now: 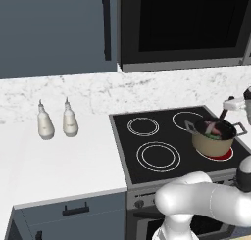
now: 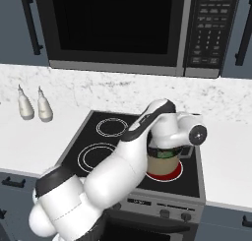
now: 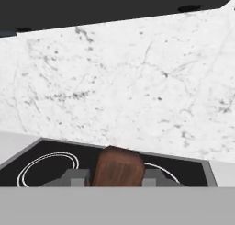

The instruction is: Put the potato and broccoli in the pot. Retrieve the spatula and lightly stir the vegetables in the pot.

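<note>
The tan pot (image 1: pixel 212 142) stands on the stove's front right burner, which glows red. Green broccoli (image 1: pixel 214 133) and a reddish bit that looks like the potato (image 1: pixel 210 126) lie inside it. My gripper (image 1: pixel 231 106) hangs just above and behind the pot's rim, with the spatula's dark handle (image 1: pixel 223 115) slanting down from it into the pot. In the hand view the reddish-brown spatula handle (image 3: pixel 118 165) sits tight between the two fingertips of my gripper (image 3: pixel 114 176); the blade is hidden. My arm covers most of the pot (image 2: pixel 162 162) in the right base view.
Two white pointed bottles (image 1: pixel 45 121) (image 1: pixel 70 119) stand on the counter left of the black stove top (image 1: pixel 147 141). A microwave (image 2: pixel 123 28) hangs above the stove. The marble backsplash (image 3: pixel 128 81) is close ahead of the hand.
</note>
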